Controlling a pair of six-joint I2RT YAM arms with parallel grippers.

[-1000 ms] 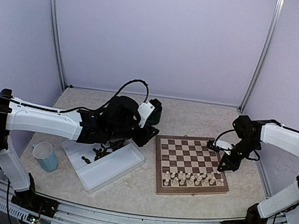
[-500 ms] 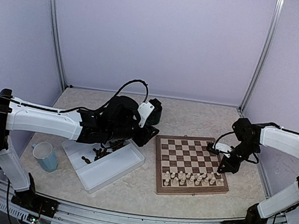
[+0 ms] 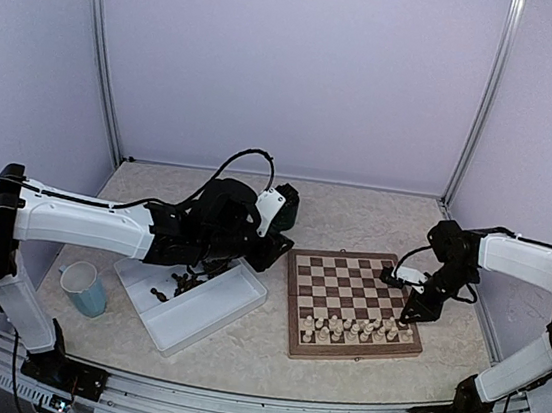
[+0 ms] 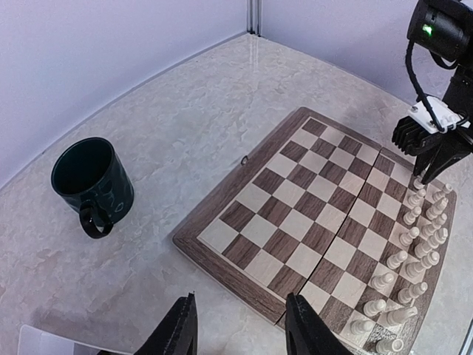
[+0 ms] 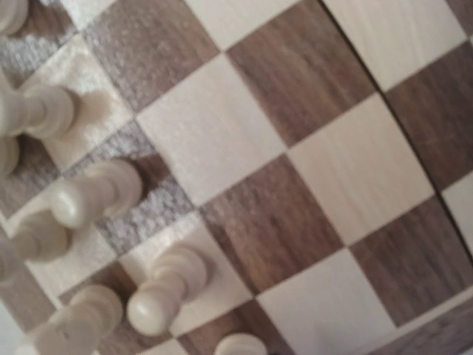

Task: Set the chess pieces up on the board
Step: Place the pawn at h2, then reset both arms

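The board point(image 3: 346, 279) lies right of centre, with cream chess pieces point(image 3: 357, 328) in two rows along its near edge. Dark chess pieces point(image 3: 184, 280) lie in the white tray point(image 3: 213, 312). My left gripper point(image 4: 240, 298) hovers off the board's point(image 4: 295, 222) left edge, open, nothing between its fingers. My right gripper point(image 3: 413, 308) hangs low over the right end of the cream rows. Its tips point(image 4: 429, 174) point down beside a cream piece point(image 4: 418, 182). The right wrist view shows only squares point(image 5: 295, 185) and cream pawns point(image 5: 166, 285) close up, no fingers.
A light blue mug point(image 3: 84, 289) stands left of the tray. A dark mug point(image 3: 286, 206) sits behind my left arm, also seen at the left of the wrist view point(image 4: 92, 177). Metal posts and lilac walls enclose the marbled table.
My right gripper has sunk slightly toward the cream pieces at the board's right end. The left arm has not moved.
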